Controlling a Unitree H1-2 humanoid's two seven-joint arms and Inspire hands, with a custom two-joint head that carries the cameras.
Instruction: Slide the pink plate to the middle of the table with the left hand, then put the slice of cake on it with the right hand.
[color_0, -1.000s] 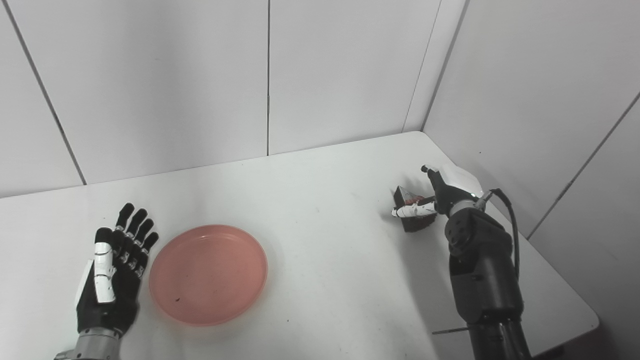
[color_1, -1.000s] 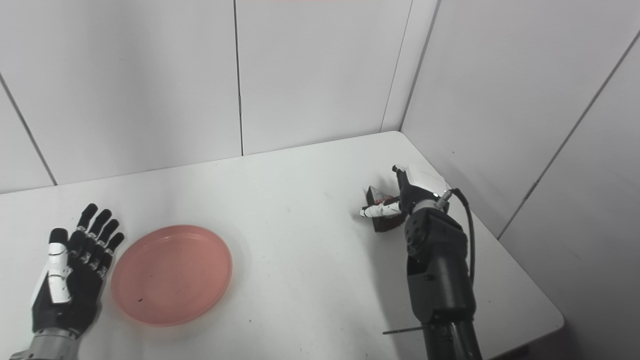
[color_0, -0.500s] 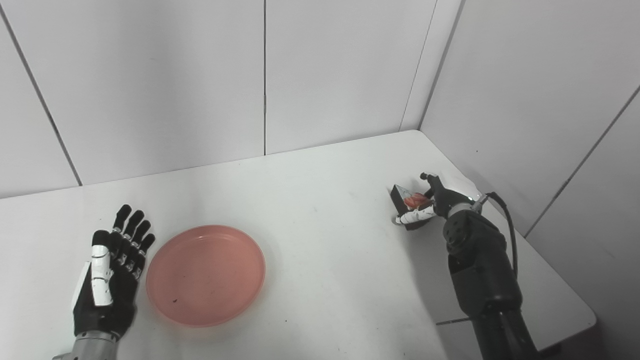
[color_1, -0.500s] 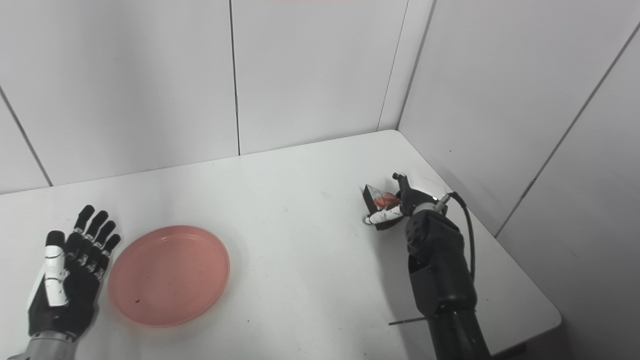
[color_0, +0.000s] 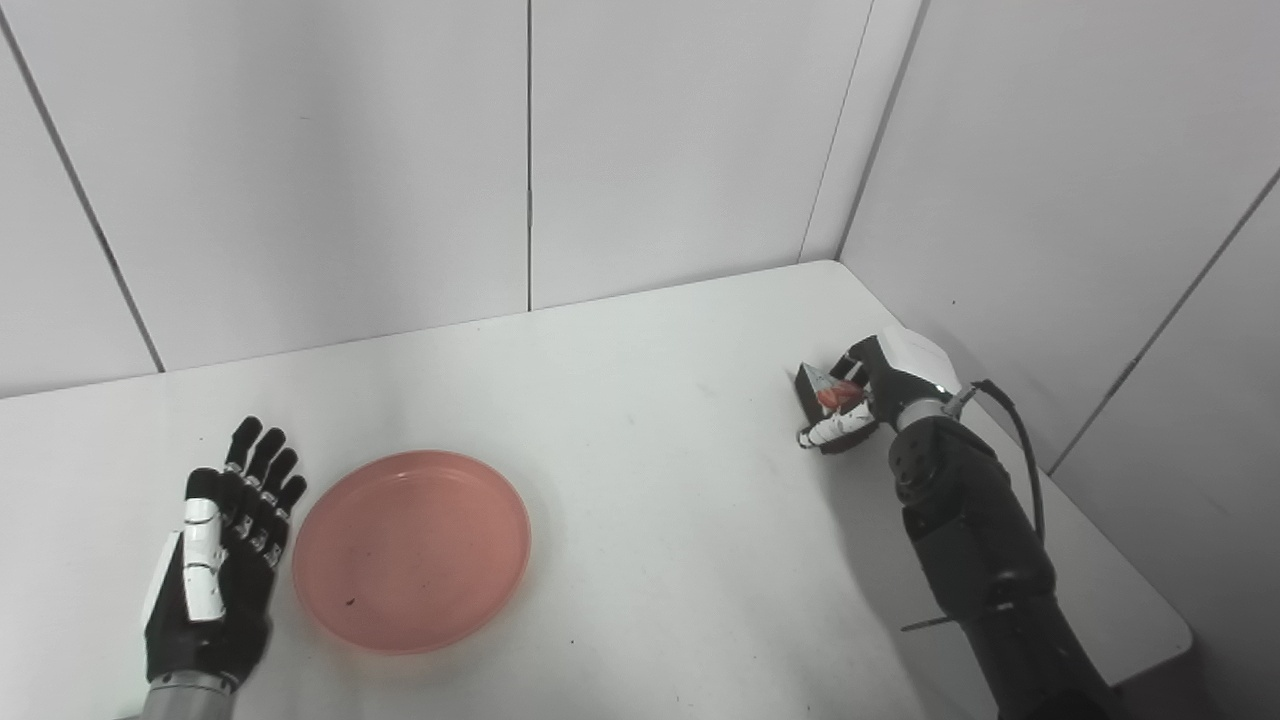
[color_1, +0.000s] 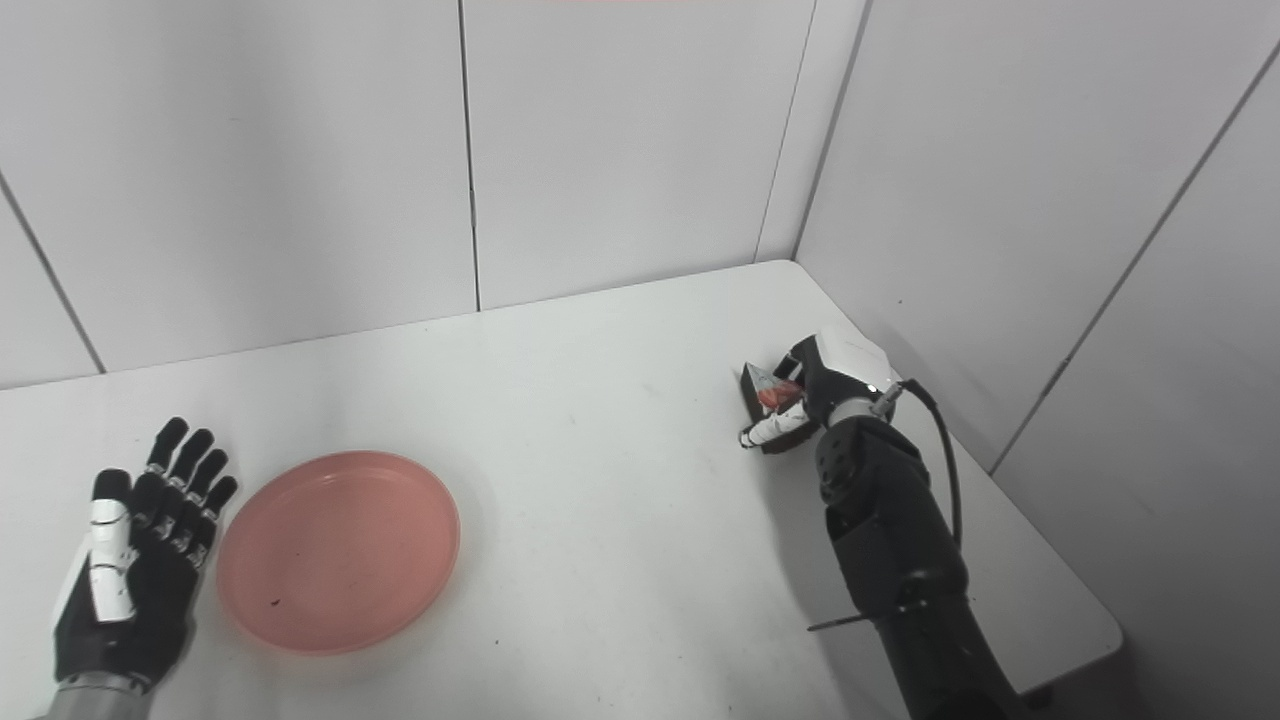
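The pink plate (color_0: 412, 548) lies flat on the white table (color_0: 650, 480), left of centre and empty. My left hand (color_0: 215, 570) rests open beside the plate's left rim, palm up, fingers pointing away from me. At the far right the dark slice of cake (color_0: 826, 400) with a red topping stands on the table. My right hand (color_0: 880, 385) is curled round it, fingers round its far side and thumb along its near side. Part of the slice is hidden by the hand.
Grey wall panels close off the back and the right side, meeting in a corner just behind the cake. The table's right edge (color_0: 1120, 540) runs close under my right forearm (color_0: 975, 540).
My right hand's fingers have come down and closed round the cake slice, which now sits a little farther back. The left hand has drawn slightly toward me. The camera shifted a little.
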